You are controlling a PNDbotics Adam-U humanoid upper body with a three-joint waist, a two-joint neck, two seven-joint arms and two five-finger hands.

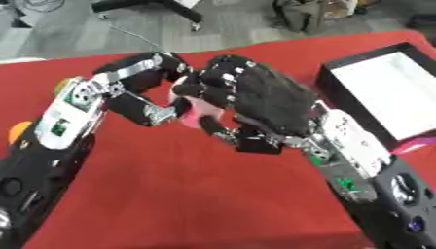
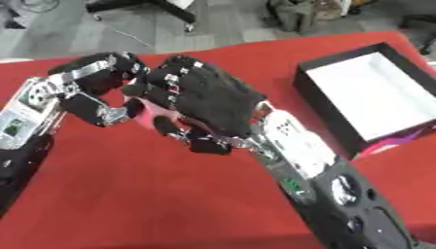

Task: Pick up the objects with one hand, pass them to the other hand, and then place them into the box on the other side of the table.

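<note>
Both arms meet above centre of red cloth-covered surface point(image 1: 196, 194). Right hand point(image 1: 264, 97), black w/ silver joints, fingers curled over small pink object point(image 1: 197, 111); left hand point(image 1: 140, 80) curls round same object from opposite side. Pink object sits betw. the two hands, mostly hidden; shape unclear. Far right: black rectangular box w/ white interior point(image 2: 366, 92), well apart from hands. Two orange-yellow round items point(image 1: 19, 131) at left edge, beside left arm.

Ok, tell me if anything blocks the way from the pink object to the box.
The right hand does. The pink object sits between the left hand and right hand, both hands' fingers curled round it. The right hand and its wrist lie between it and the box.
</note>
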